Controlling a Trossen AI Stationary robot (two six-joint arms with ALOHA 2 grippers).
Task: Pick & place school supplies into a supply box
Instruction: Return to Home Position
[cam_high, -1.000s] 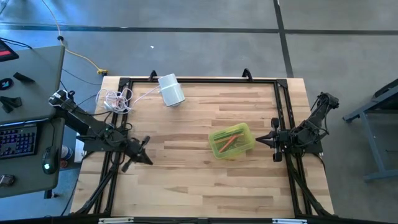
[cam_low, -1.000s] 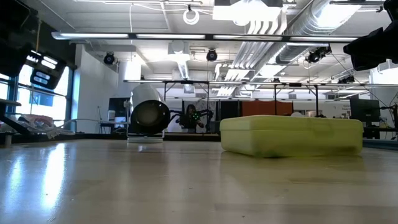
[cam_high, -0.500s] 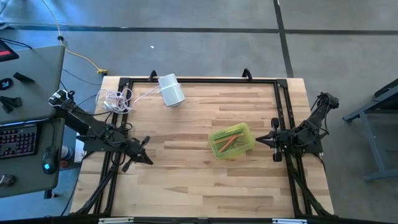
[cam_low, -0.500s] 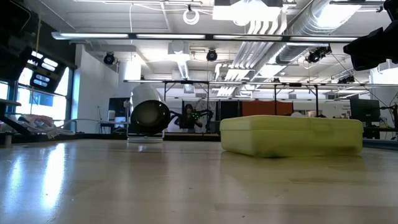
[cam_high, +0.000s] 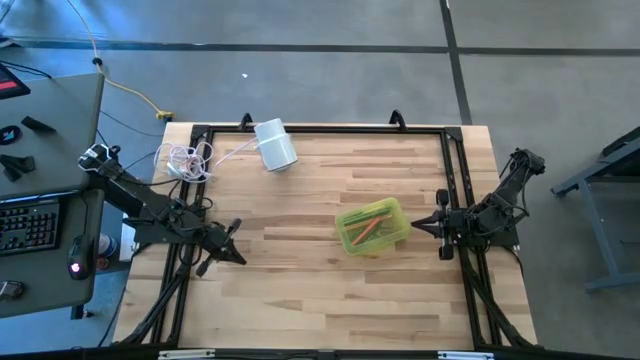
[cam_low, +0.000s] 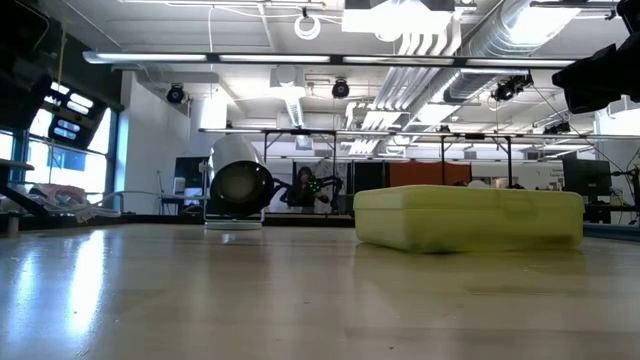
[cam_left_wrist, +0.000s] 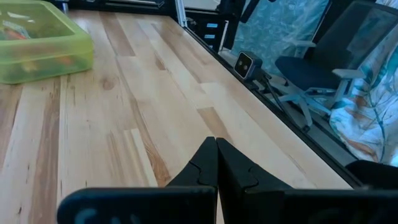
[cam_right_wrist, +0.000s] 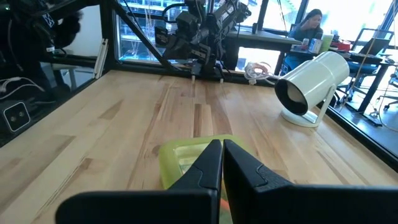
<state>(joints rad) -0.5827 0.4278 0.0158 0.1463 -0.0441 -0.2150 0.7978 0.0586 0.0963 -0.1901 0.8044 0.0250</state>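
The supply box (cam_high: 352, 240) lies closed on the table (cam_high: 300, 285), right of centre, with orange and green pens (cam_high: 372, 225) showing through its lid. The right jaws, pressed together, point at its right end, near but apart. The left jaws, also pressed together, hang at the table's left edge, well apart from the box. A white cylinder (cam_high: 275, 145) lies near the far edge

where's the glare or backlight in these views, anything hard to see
Low view: bright windows leave a pale sheen on the table at left, and the supply box has a soft shadow at its base. Right wrist view: bright windows backlight the left arm, which reads as a dark silhouette. High view: even light, no strong glare.
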